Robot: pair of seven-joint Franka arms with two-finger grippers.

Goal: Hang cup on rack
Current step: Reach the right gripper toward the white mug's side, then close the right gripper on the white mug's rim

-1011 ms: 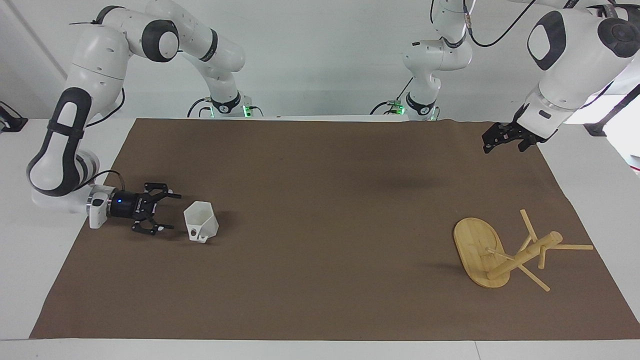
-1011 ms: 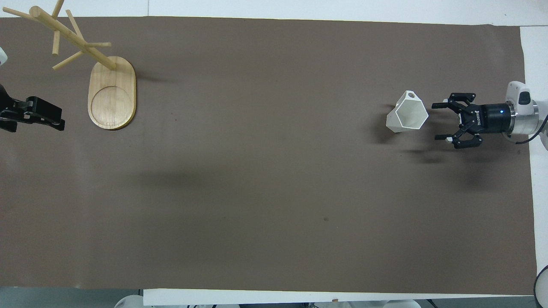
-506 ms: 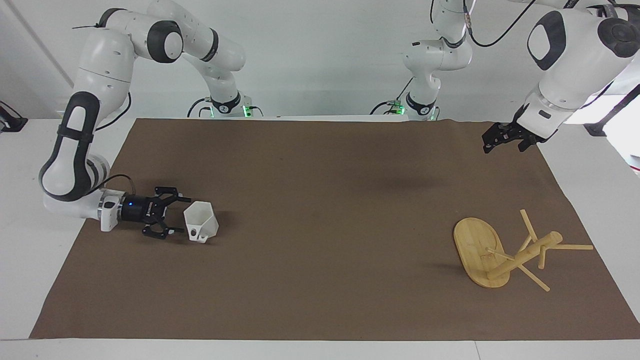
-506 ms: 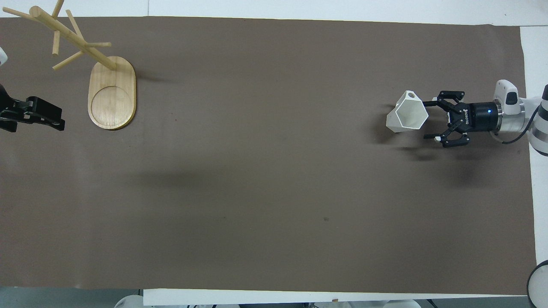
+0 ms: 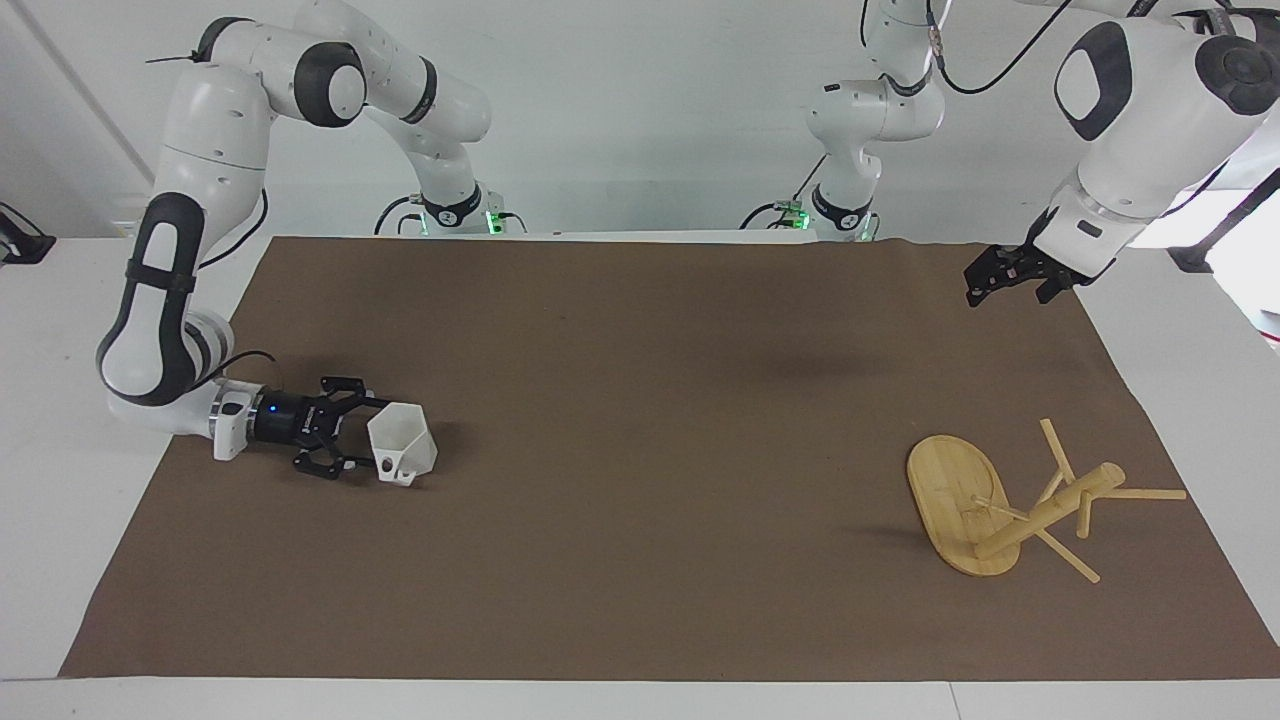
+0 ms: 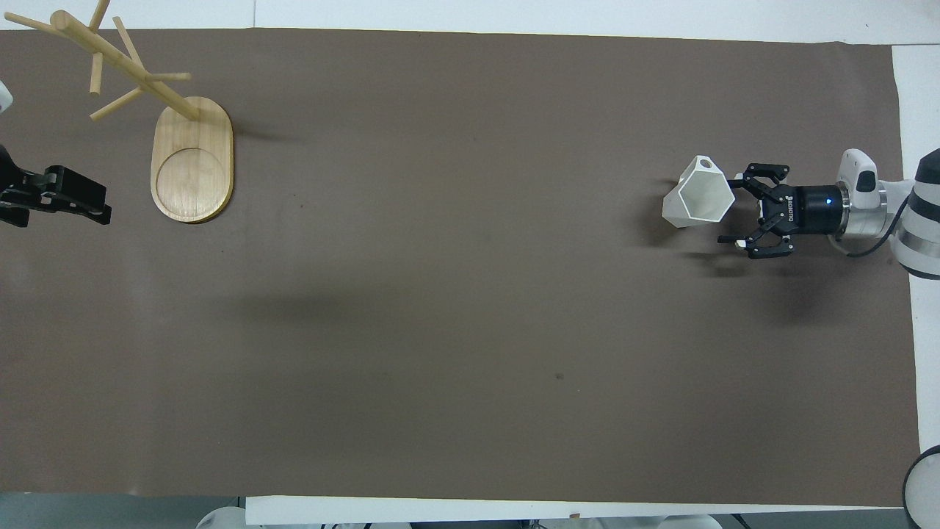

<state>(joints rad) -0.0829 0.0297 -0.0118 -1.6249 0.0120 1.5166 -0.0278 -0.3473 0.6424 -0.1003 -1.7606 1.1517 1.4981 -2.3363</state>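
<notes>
The white faceted cup (image 5: 402, 443) sits tilted on the brown mat toward the right arm's end, its mouth turned up and toward the right gripper. It also shows in the overhead view (image 6: 698, 200), with the pierced handle on the side farther from the robots. My right gripper (image 5: 365, 435) lies low and level beside the cup, open, with its fingertips reaching the cup's rim; it also shows in the overhead view (image 6: 729, 211). The bamboo rack (image 5: 950, 500) stands on its oval base toward the left arm's end, and shows in the overhead view (image 6: 192, 158). My left gripper (image 5: 990, 280) waits raised over the mat's edge at that end.
The brown mat (image 5: 640, 400) covers most of the white table. The left gripper also shows at the overhead view's edge (image 6: 73, 202), apart from the rack's base. The rack's thin pegs (image 5: 1140, 493) stick out toward the mat's edge.
My right gripper has slid along the mat toward the cup, from a gap away to its fingertips at the rim. The cup, the rack and the left arm have not moved.
</notes>
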